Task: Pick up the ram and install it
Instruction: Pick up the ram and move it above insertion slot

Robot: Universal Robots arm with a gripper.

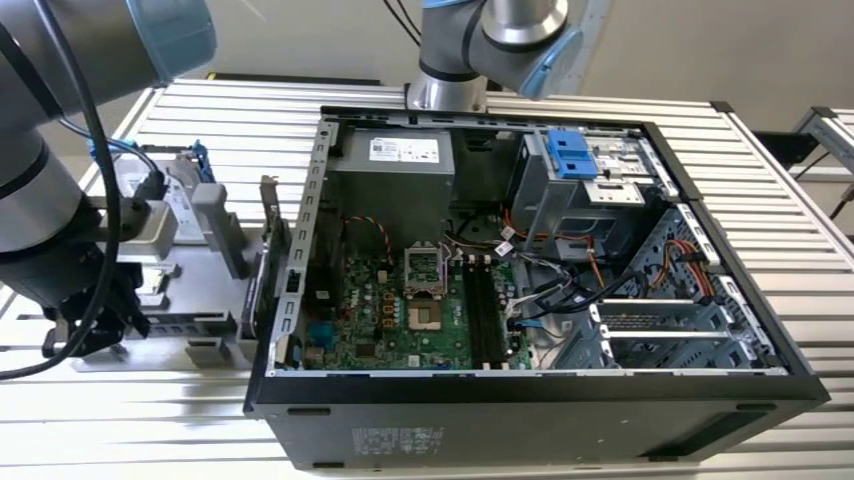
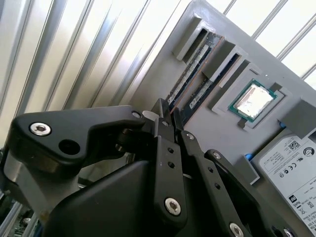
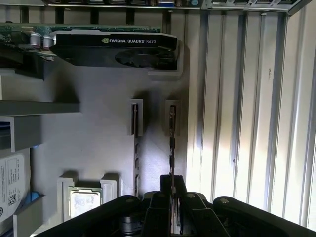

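At the exterior view's left, the grey arm (image 1: 47, 200) bends down over a matte grey moulded fixture (image 1: 214, 212) lying on the ribbed aluminium table (image 1: 761, 190). In the first wrist view its recesses hold a square, metal-lidded processor (image 3: 85, 203), a labelled silver hard drive (image 3: 10, 185), a black graphics card (image 3: 113, 48) and two thin, dark circuit-board sticks standing on edge in neighbouring narrow slots. The gripper (image 3: 172, 197), black and bolted, has its fingers (image 3: 160, 210) drawn narrow and closed on the flat faces of the ram (image 3: 172, 143), the stick nearer the fixture's edge, which sits in its slot. The other stick (image 3: 135, 148) stands just beside it, apart from the fingers. Bare ribbed table runs along that edge. Further right in the exterior view, the open black steel case (image 1: 534, 405) lies on its side close to the fixture, holding a green motherboard (image 1: 380, 315) with long black slots (image 1: 483, 305), loose cables and a blue-tabbed drive cage (image 1: 583, 160).
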